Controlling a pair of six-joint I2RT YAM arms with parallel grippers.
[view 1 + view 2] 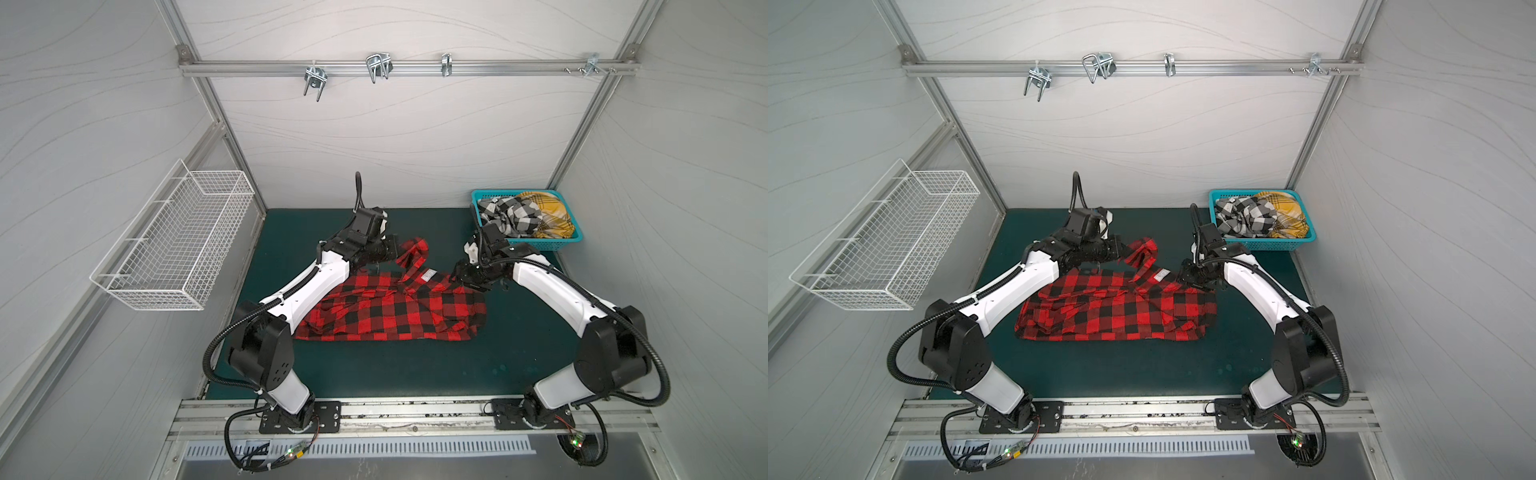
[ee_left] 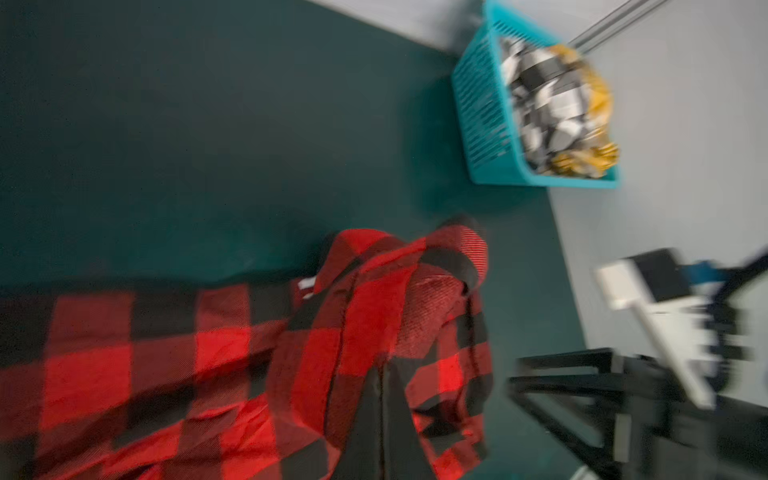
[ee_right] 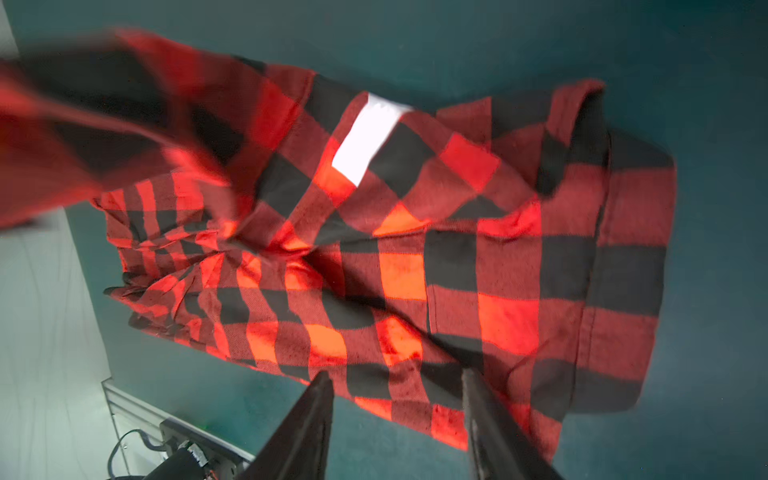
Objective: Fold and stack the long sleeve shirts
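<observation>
The red-and-black shirt [image 1: 395, 316] lies crumpled in the middle of the green mat [image 1: 415, 374]. The left gripper [image 1: 394, 249] is clenched on a raised flap [image 1: 417, 251] at its far edge. The right gripper [image 3: 397, 374] hangs above the shirt's side with fingers apart, empty. With only one pinch, the flap could twist or slip free and bunch the fold. Two more shirts [image 1: 519, 216] wait in the teal basket [image 1: 540, 246].

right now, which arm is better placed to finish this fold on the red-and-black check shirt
Likely left. The left gripper is shut on a lifted flap of the red-and-black check shirt, ready to carry it over; the right gripper hangs open above the shirt's edge, holding nothing.
</observation>
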